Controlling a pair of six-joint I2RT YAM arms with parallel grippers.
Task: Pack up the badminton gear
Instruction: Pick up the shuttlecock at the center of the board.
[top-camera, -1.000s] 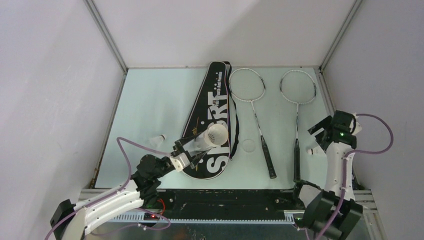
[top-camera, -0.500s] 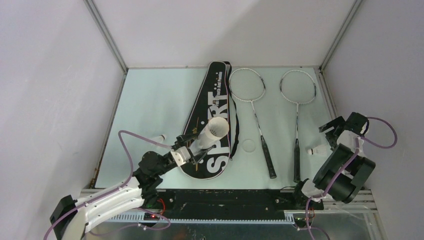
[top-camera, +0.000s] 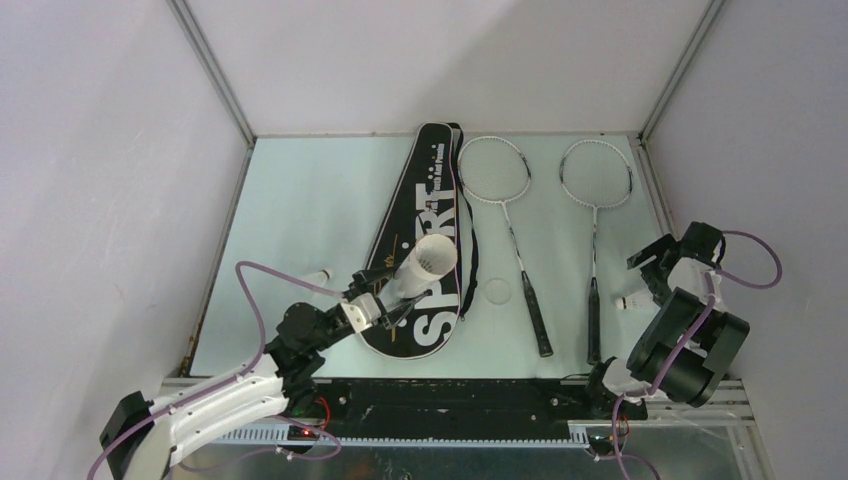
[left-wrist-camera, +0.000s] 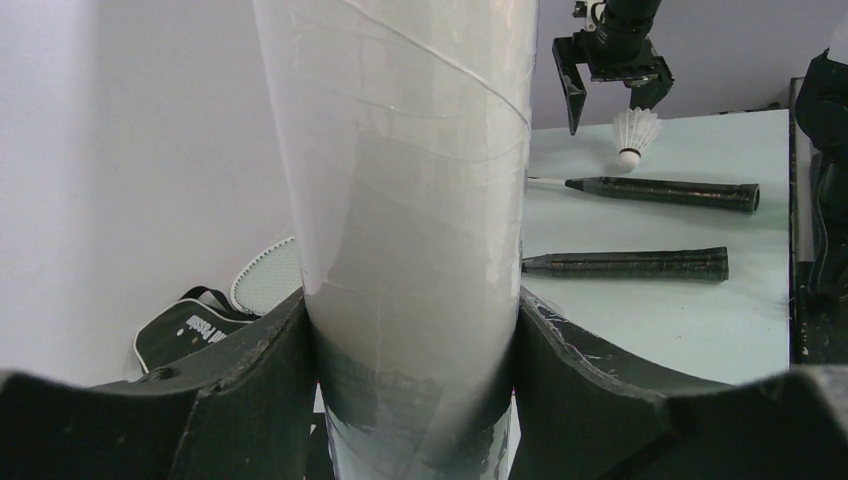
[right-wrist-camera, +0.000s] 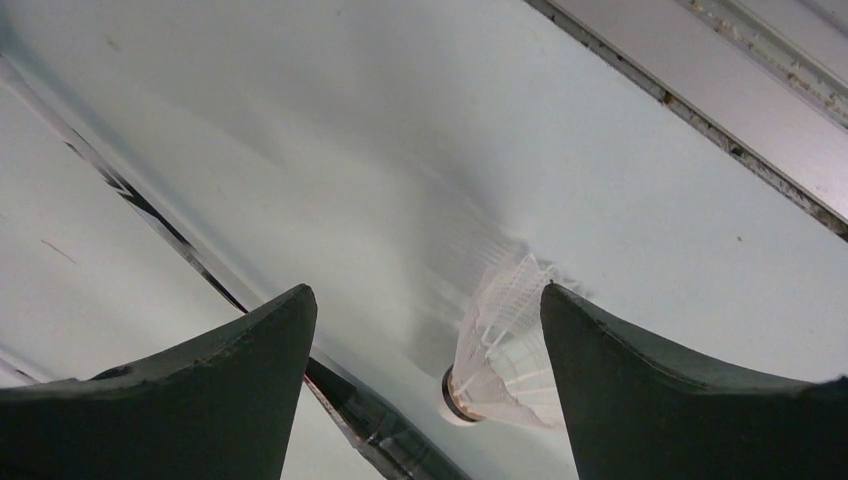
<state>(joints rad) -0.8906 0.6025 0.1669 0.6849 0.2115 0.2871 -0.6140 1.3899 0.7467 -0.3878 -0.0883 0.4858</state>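
The right gripper (right-wrist-camera: 425, 292), jaws spread, straddles the shuttlecock (right-wrist-camera: 497, 352) — it lies off-centre, skirt close by one finger, cork end pointing across toward the other.

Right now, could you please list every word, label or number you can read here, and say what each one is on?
"SP" and "RT": large white letters along the black bag; the white tube hides the letter between them.
Small white print beside those letters on the bag: too small to read.
Nothing else bears readable text.
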